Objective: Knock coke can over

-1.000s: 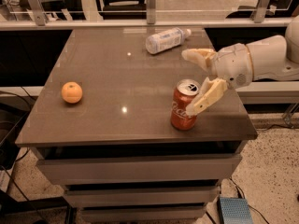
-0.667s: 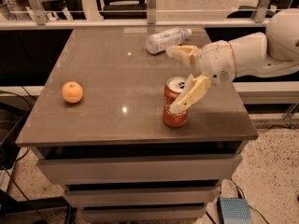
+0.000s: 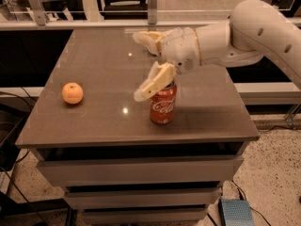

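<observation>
The red coke can point(image 3: 163, 105) stands upright on the grey-brown table point(image 3: 103, 121), right of centre near the front edge. My gripper point(image 3: 139, 65) is open, its two cream fingers spread wide. The lower finger point(image 3: 154, 81) lies over the can's top and hides the lid; whether it touches the can I cannot tell. The upper finger point(image 3: 146, 38) points left over the table's far half. The white arm point(image 3: 263, 27) comes in from the upper right.
A round orange fruit point(image 3: 72, 92) sits on the table's left side. The table's front edge point(image 3: 141, 141) runs just below the can, with drawers point(image 3: 136, 171) beneath. A blue box point(image 3: 235, 212) lies on the floor at lower right. The clear plastic bottle is hidden.
The gripper has swung left across the table, its lower finger passing from the can's right side to over its top. The can still stands upright. The bottle is now hidden behind the gripper.
</observation>
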